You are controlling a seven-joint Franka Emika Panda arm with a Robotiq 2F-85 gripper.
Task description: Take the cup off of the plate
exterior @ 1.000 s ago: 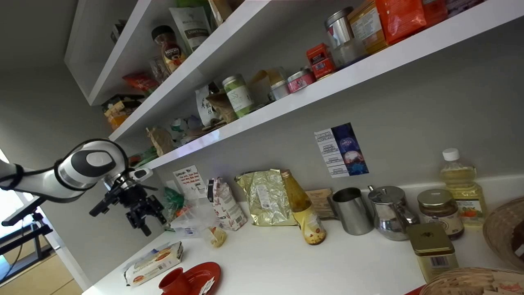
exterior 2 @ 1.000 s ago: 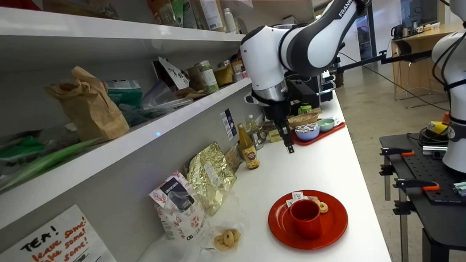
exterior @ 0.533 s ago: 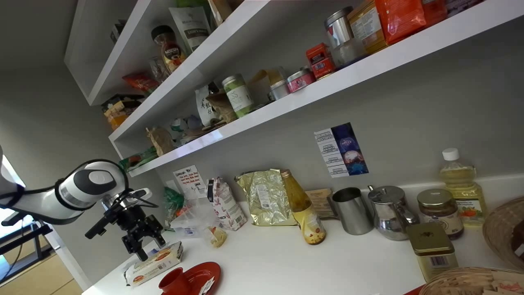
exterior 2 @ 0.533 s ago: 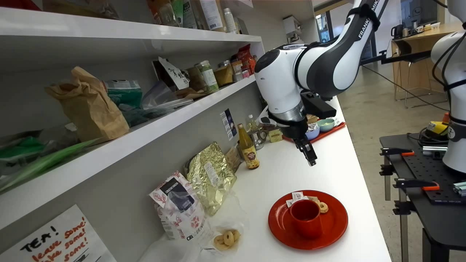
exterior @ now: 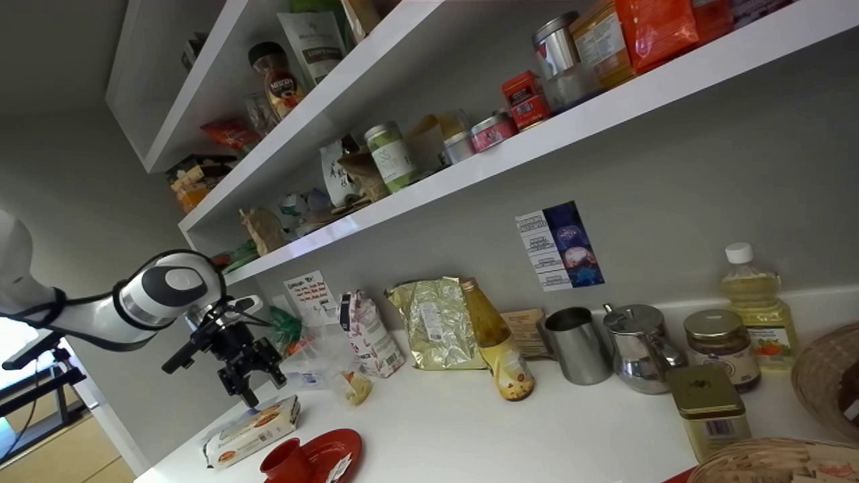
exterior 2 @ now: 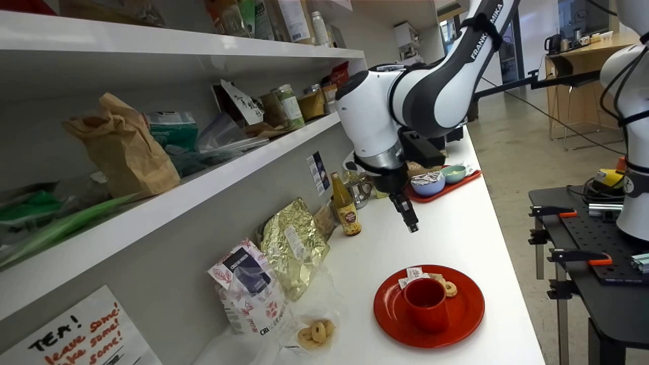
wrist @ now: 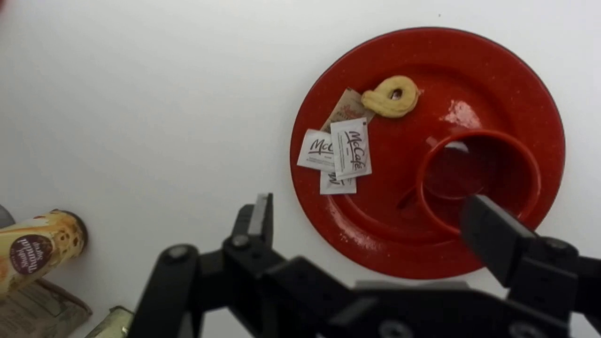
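Wrist view: Claw (wrist: 369,199) hangs wide apart above the worktop (wrist: 164,141), where a red cup (wrist: 476,173) stands on a plate (wrist: 396,150).

PLACE: shared kitchen | food-stocked shelves (exterior: 443,180) | metal teapot (exterior: 636,355) | oil bottle (exterior: 762,325) | note (exterior 2: 76,332) reading "TEA! leave some!"

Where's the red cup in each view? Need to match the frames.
In an exterior view: red cup at the bottom edge, left of centre.
In an exterior view: red cup low in the picture, right of centre, fully in frame.
In the wrist view: red cup right of centre, lower rim partly hidden by a finger.
Shared landmark: the red plate under the cup, in all three.
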